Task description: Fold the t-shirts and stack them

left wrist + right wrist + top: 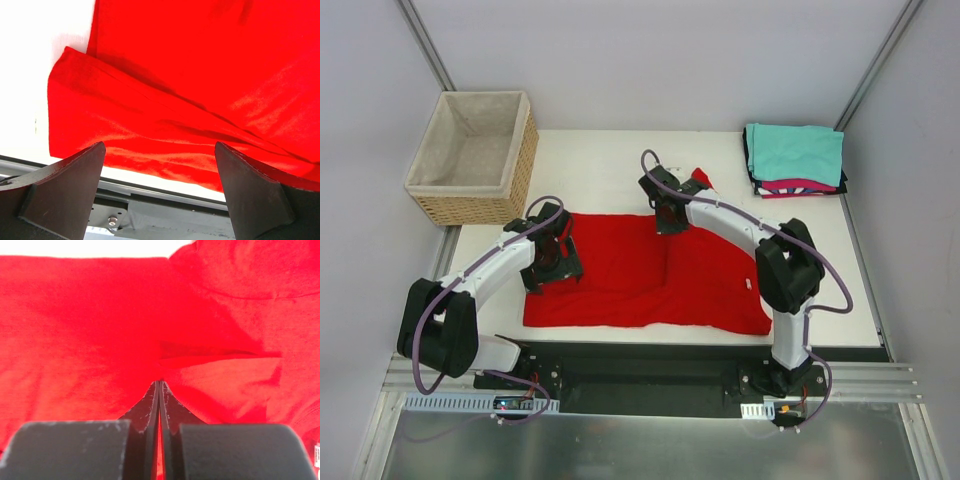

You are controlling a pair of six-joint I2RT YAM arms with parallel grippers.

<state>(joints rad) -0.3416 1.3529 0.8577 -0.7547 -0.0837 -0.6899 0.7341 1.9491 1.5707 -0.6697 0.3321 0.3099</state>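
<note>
**A:** What could go wrong from here?

**B:** The right gripper worries me most. Its two fingers are pressed together, with the tips raised above the plain bright red cloth t-shirt at a small crease near its far edge. A thin red line shows in the slit between them, but I cannot tell whether any cloth is pinched. If nothing is caught, a lift would come up empty. If only one layer is caught, the layer beneath would lag and the fold would go crooked.

**A:** And the left side?

**B:** The left gripper stands wide open and holds nothing. Its dark fingers frame the shirt's left end, where a flap lies doubled over the layer under it. Closing there could take both layers, or just bunch the flap.

**A:** Anything else?

**B:** The shirt's near edge runs close along the near edge of the white table. A drag toward the arm bases could pull the cloth over it.

**A:** Where does the shirt lie overall?

**B:** It's spread flat across the near half of the table, between the two arms. A bit of red pokes out beyond the right gripper on the far side. The stack of folded shirts, teal on top, sits at the far right corner, well apart. The woven wicker basket sits off the far left corner.
</note>
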